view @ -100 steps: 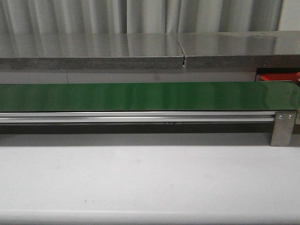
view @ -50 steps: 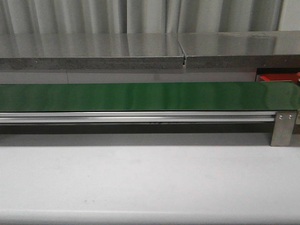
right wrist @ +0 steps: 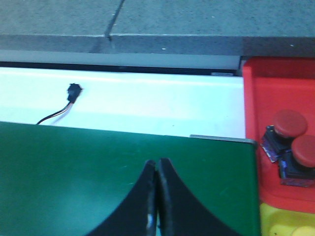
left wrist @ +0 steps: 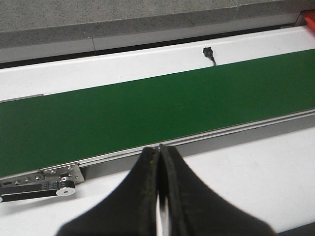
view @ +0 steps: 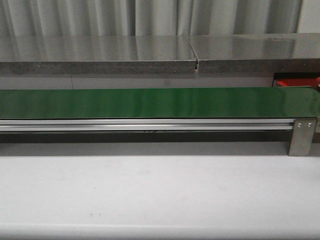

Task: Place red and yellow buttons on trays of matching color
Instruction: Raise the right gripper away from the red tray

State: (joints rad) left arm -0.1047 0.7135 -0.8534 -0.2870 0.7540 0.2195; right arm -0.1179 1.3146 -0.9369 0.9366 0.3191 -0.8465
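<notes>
Two red buttons on dark bases lie on the red tray past the end of the green belt. A yellow tray sits beside the red one, with a pale yellow shape on it that is too cut off to name. My right gripper is shut and empty above the belt, a short way from the trays. My left gripper is shut and empty high over the white table, short of the belt. A corner of the red tray shows in the front view; neither gripper does.
The green belt runs across the front view with a metal rail and end bracket. A white table lies in front, a grey counter behind. A small black sensor with a wire sits on the white strip behind the belt.
</notes>
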